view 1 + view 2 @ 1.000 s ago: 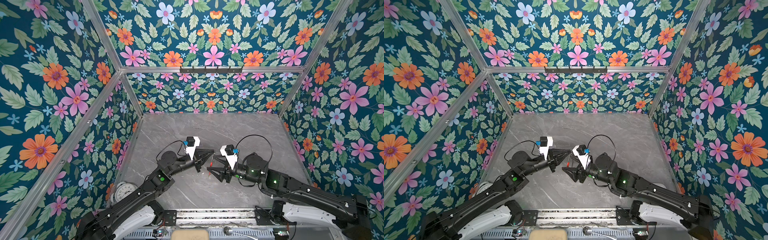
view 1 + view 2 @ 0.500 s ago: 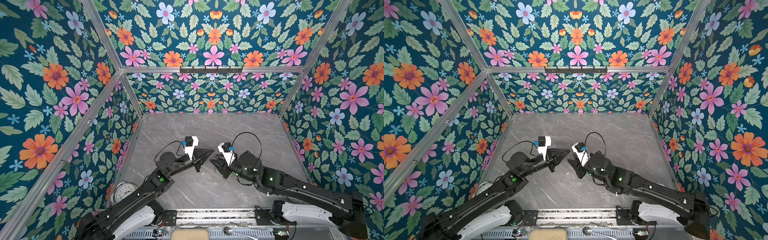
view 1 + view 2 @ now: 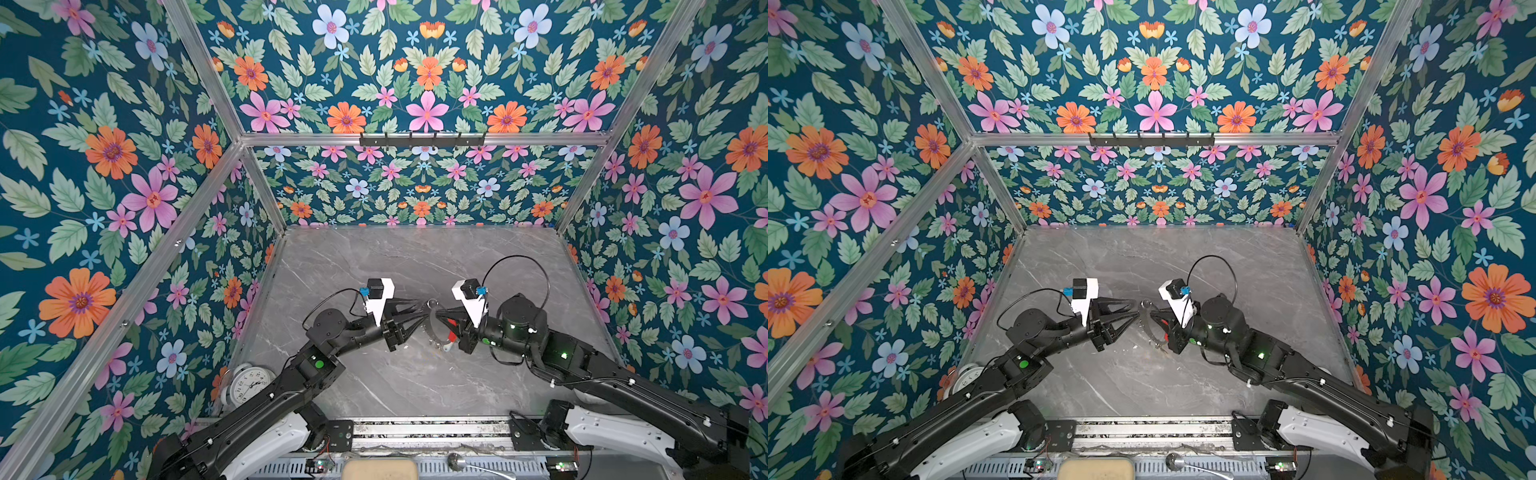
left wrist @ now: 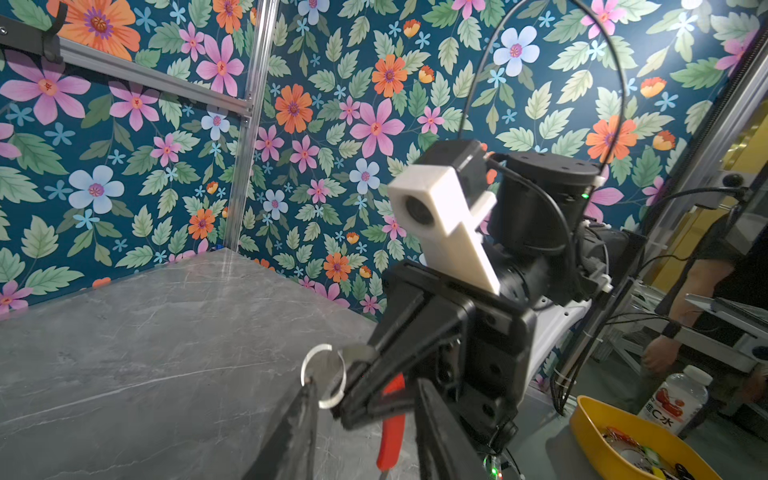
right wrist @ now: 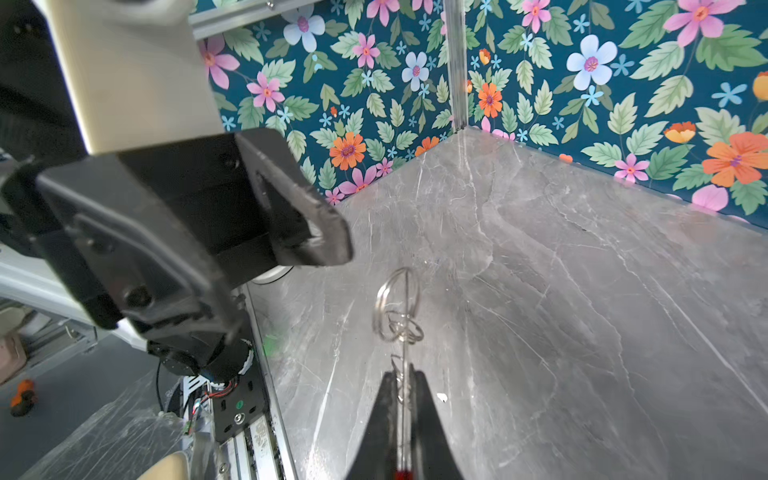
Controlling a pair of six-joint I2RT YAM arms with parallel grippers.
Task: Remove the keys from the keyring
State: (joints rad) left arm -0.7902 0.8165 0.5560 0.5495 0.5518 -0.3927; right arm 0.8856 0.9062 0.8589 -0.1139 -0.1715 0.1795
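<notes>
Top views, counter (image 3: 415,257): grey veined stone look; floral walls (image 3: 415,83), aluminium frame (image 3: 415,139).
Top views, keyring (image 3: 433,330): thin grey band, red section, well right of round white clock (image 3: 248,383).
Left wrist view, right gripper (image 4: 347,390): pressed onto keyring band.
Right wrist view, left gripper (image 5: 286,286): spread, near keyring's wire rings (image 5: 397,307).

A white round analogue clock (image 3: 248,382) lies at seven o'clock on the grey marble tabletop (image 3: 374,257). A black metal hook rail (image 3: 422,139) hangs at twelve o'clock.
</notes>
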